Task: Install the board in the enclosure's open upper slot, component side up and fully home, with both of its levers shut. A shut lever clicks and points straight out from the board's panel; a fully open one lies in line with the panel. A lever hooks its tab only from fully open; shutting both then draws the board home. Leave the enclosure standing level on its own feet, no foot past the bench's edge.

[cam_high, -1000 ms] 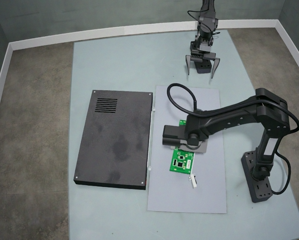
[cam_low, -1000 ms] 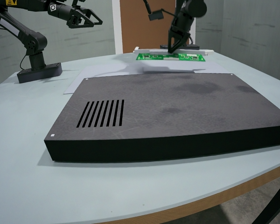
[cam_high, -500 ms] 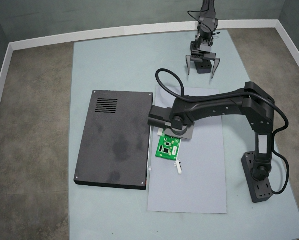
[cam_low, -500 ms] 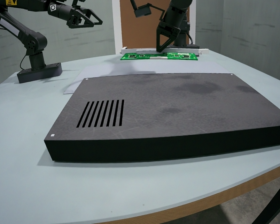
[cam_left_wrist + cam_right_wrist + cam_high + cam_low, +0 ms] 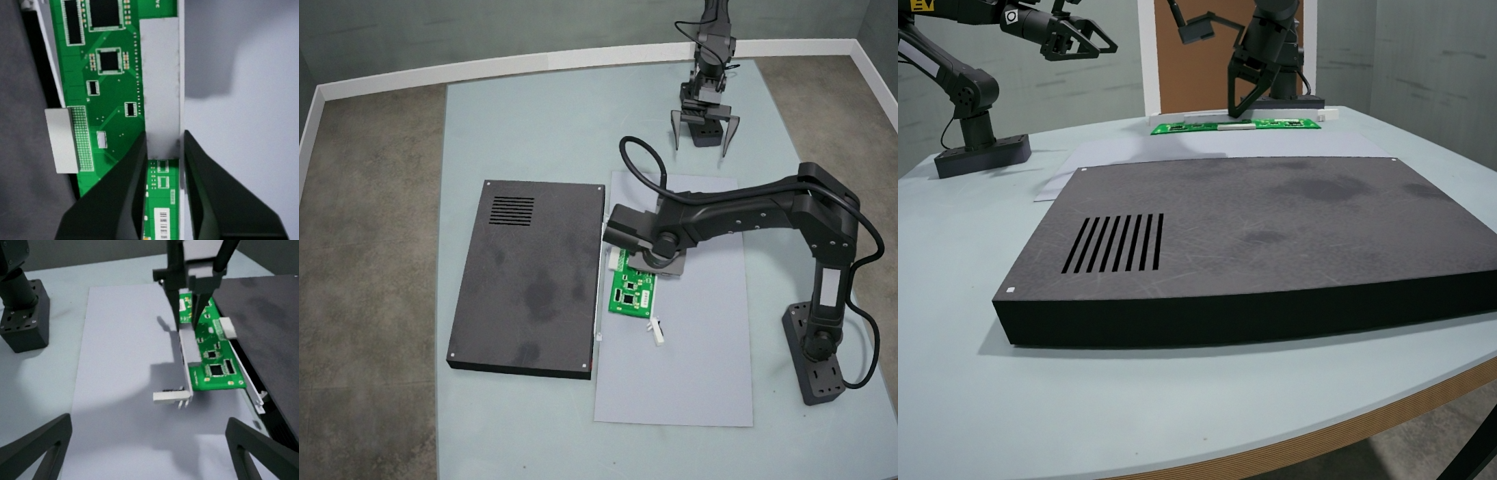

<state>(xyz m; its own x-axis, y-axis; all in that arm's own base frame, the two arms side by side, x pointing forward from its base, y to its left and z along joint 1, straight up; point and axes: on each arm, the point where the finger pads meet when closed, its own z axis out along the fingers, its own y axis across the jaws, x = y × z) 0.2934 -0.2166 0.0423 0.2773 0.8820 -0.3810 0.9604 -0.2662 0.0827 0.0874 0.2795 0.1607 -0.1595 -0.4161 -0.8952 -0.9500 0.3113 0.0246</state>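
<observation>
The green board (image 5: 631, 290) is component side up, level above the grey mat, right beside the open front of the black enclosure (image 5: 526, 272). My left gripper (image 5: 164, 136) is shut on the board's grey panel block (image 5: 161, 86), as the right wrist view (image 5: 186, 322) also shows. The board's white connector (image 5: 62, 140) reaches the edge of the enclosure (image 5: 20, 137); I cannot tell if it is inside the slot. A white lever (image 5: 656, 332) sticks out at the panel's near end. My right gripper (image 5: 701, 142) is open and empty, far from the board.
The grey mat (image 5: 678, 325) lies right of the enclosure. A white rail (image 5: 252, 387) runs along the enclosure's open front. The left arm's base (image 5: 816, 360) stands at the table's right side and the right arm's base (image 5: 706, 132) at its far side. The enclosure stands flat on the table (image 5: 1247, 234).
</observation>
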